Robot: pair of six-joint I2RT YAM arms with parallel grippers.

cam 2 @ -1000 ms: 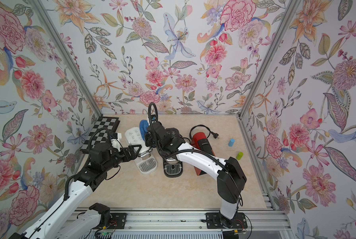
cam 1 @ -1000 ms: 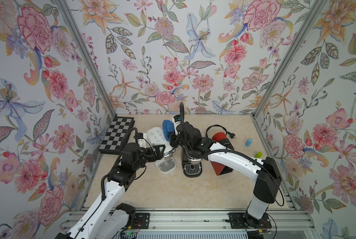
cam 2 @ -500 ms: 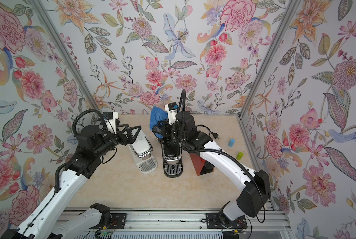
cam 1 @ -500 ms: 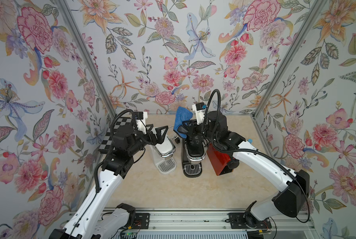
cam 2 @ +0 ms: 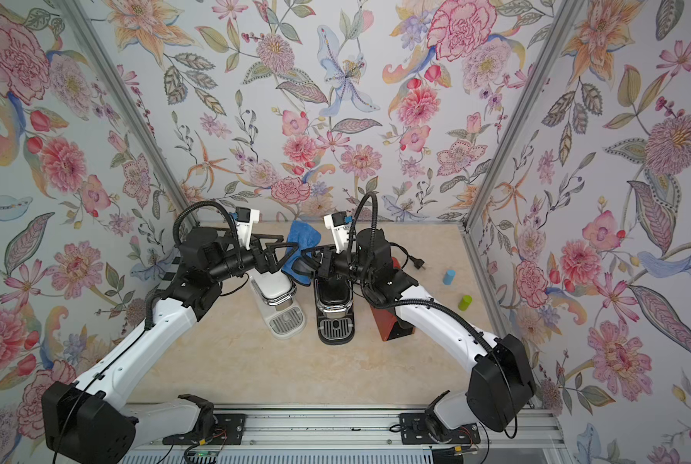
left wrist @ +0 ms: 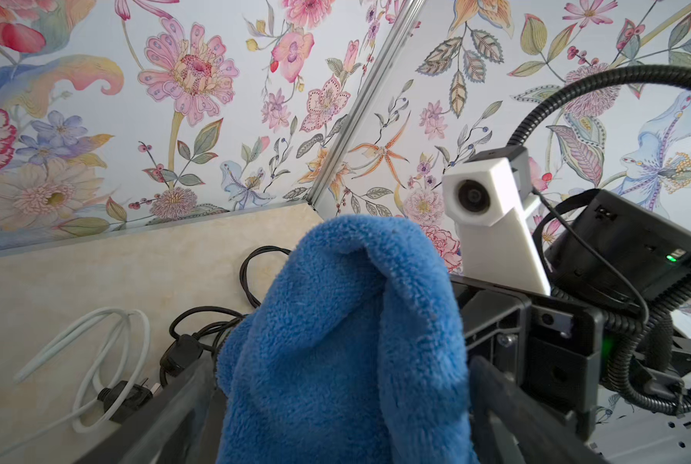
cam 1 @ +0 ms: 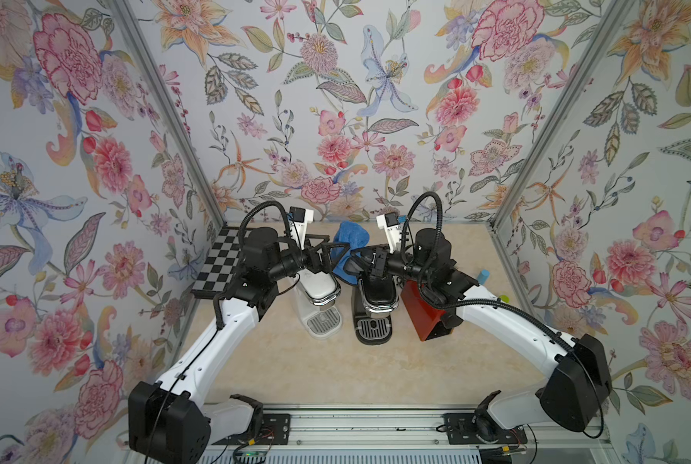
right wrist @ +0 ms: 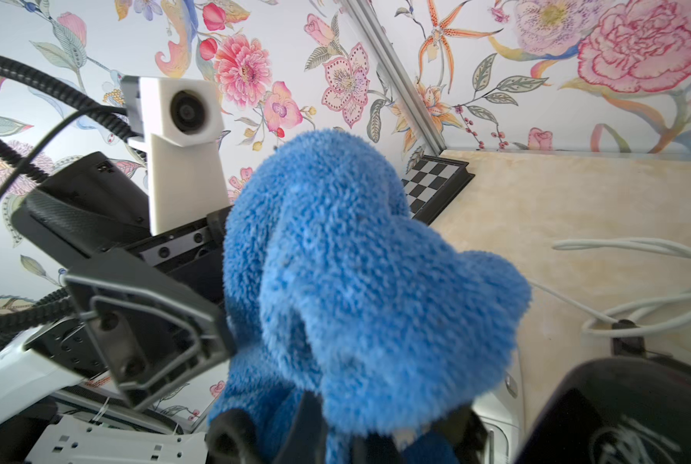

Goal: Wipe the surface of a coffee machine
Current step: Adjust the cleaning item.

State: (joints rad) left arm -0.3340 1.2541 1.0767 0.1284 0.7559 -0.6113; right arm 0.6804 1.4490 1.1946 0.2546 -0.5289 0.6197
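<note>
My right jaws are clamped tight on the blue microfibre cloth (cam 1: 350, 245), which bunches up out of them in a soft lump that fills the middle of the right wrist view (right wrist: 356, 281). My left jaws stand spread wide. In the left wrist view the cloth (left wrist: 336, 341) sits between their two blurred dark fingers (left wrist: 516, 422), one on each side. I cannot tell whether either finger touches the fabric.

In both top views my arms reach in from opposite sides and meet nose to nose, with the cloth (cam 2: 301, 241) held up off the worktop (cam 1: 336, 373) between the wrists. It hangs above the rear of the gap between two coffee machines. The white coffee machine (cam 1: 315, 289) stands under my left wrist and the black coffee machine (cam 1: 376, 297) stands under my right wrist. They are side by side and upright, with their drip trays facing my base rail. A red box-like appliance (cam 1: 420, 313) stands just beside the black machine, partly hidden by my right forearm.

A black-and-white chequered board (cam 1: 219, 265) lies against the wall on my left, behind that arm. On my right, well apart from the machines, a small blue cylinder (cam 2: 449, 276) and a small green cylinder (cam 2: 464, 302) stand on the worktop. A looped white cable (left wrist: 95, 353) and a coiled black cable (left wrist: 199, 321) lie on the worktop behind the machines.
</note>
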